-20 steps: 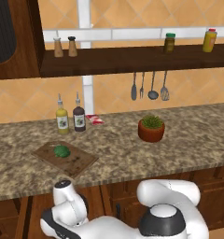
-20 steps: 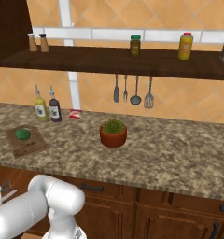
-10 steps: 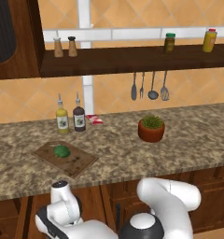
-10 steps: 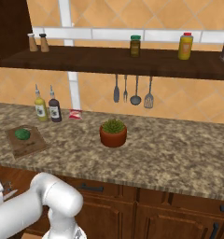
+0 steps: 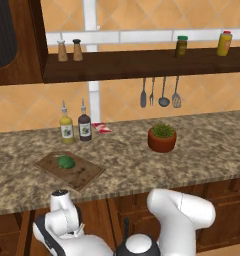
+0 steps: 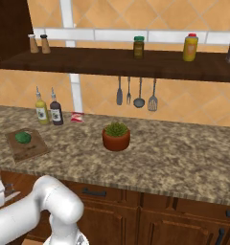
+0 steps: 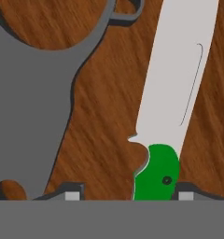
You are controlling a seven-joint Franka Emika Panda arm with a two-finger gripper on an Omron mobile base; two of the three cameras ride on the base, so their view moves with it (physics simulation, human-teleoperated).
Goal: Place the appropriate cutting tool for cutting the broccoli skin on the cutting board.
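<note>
The knife [image 7: 172, 93] looks like an easy one: slim, stiff and light, with a smooth pale blade that'd be slippery and pointless to pinch. I'd take it by the bright green handle, across its narrow width, as that's the only chunky bit. In the hand view it lies flat on brown wood, blade pointing away from the camera, just beside the grey peeler [image 7: 44, 93] with its forked head, and the two don't seem to touch.

The end effector [image 7: 125, 196] is right down on it. One fingertip [image 7: 73, 193] shows on the peeler side and the other sits against the far side of the handle, so the handle is between them. They look partly open around it; whether they're actually clamping it, I can't tell.

Up on the counter [image 5: 202, 145], the broccoli [image 5: 66, 162] sits on the cutting board [image 5: 84, 174], where the knife has to end up.
</note>
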